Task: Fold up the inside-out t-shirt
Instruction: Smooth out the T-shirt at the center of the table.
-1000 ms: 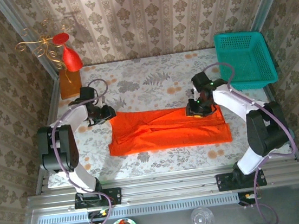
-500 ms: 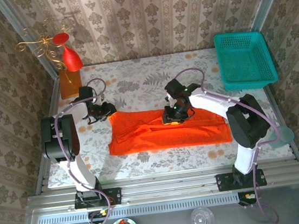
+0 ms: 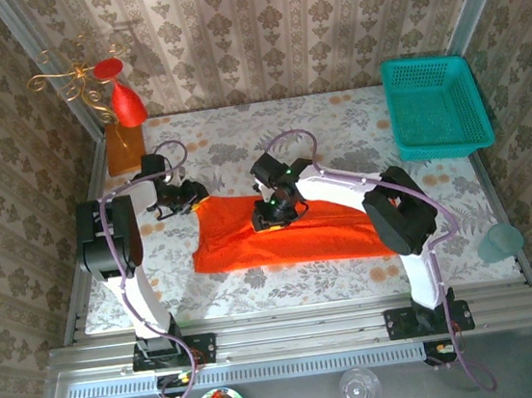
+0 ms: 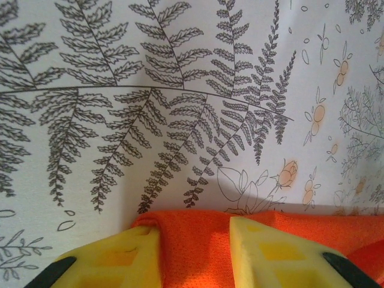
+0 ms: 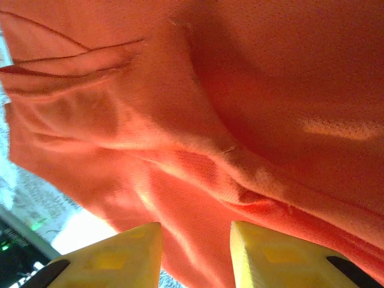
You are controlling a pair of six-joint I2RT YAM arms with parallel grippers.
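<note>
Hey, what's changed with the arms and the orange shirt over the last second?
The right pincer swept left across the bright orange-red fabric t-shirt, its fingers part open and gripping nothing. The left pincer stayed part open at the far left corner; the teal plastic basket did not move.

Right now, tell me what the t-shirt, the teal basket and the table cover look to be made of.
The t-shirt: soft matte knit, probably synthetic; fine mesh weave and limp creases show close up. The basket: seemingly rigid moulded plastic, with perforated grid floor and walls. The table cover: smooth matte printed sheet, cloth or vinyl, cannot tell; fern pattern lies flat.
</note>
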